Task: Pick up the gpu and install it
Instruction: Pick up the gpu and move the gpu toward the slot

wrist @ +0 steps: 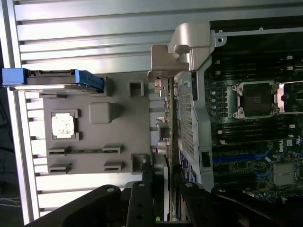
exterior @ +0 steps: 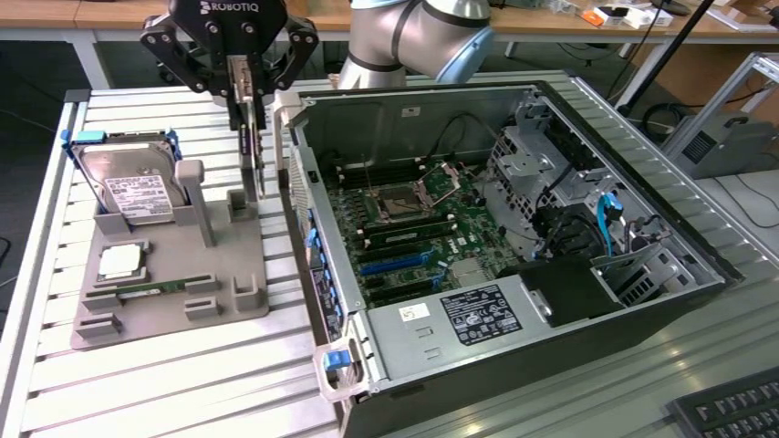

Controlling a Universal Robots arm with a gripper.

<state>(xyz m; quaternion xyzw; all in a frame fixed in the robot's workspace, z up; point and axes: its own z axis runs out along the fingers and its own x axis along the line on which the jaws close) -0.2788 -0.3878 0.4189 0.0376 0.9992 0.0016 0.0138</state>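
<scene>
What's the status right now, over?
End effector shut on gpu, card hanging edge-on. Gpu over grey parts holder, not yet in computer case. Case's side wall close alongside.

gpu (exterior: 251, 137), thin card with silver end bracket, upright on edge, clamped between jaws, just beside computer case (exterior: 402, 108)

The ribbed aluminium table (exterior: 182, 401) carries three items directly on its slats. An open computer case (exterior: 572, 365) lies on its side. A grey moulded parts tray (exterior: 232, 265) sits just beside the case, on the exterior view's left of it. A black keyboard (exterior: 731, 411) lies near the case's lower corner, apart from it.
</scene>
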